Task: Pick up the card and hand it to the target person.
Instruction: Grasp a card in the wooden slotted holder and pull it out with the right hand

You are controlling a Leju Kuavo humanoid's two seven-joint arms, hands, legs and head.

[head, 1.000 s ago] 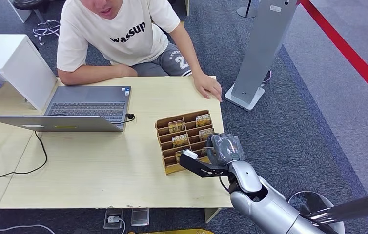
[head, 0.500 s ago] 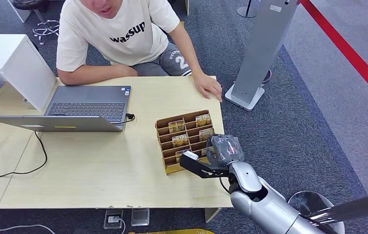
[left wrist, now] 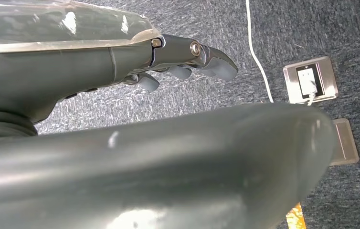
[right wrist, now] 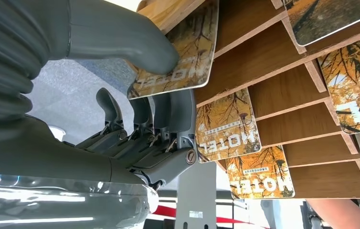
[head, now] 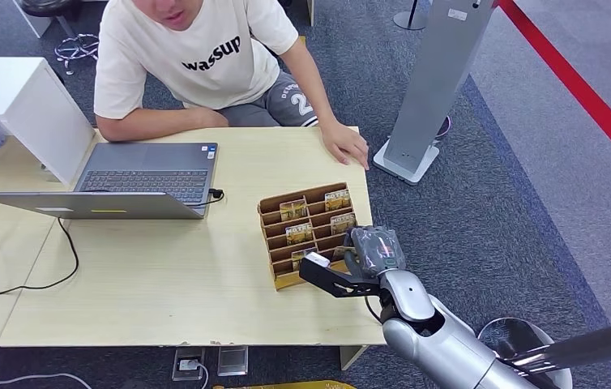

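Observation:
A brown tiered card rack (head: 270, 237) stands on the wooden table (head: 164, 284) near its right end, with several yellow "HOTEL" cards in its slots. My right hand (head: 363, 263) reaches into the rack's near end. In the right wrist view its thumb (right wrist: 121, 36) and fingers (right wrist: 168, 119) pinch one HOTEL card (right wrist: 185, 62) that still lies against a wooden tier (right wrist: 273, 90). The person in a white T-shirt (head: 197, 57) sits across the table, one hand (head: 347, 146) flat on its far right corner. My left hand (left wrist: 187, 59) hangs over the carpet, holding nothing.
An open laptop (head: 144, 174) with a black cable (head: 63, 251) takes up the table's left half. A white cabinet (head: 23, 105) stands at the far left. A grey floor stand (head: 436, 81) rises just beyond the table's right edge. A floor socket (left wrist: 309, 78) lies below the left hand.
My right hand has edged slightly back toward me at the rack's near end, thumb still on the card. The person and the rack have not moved.

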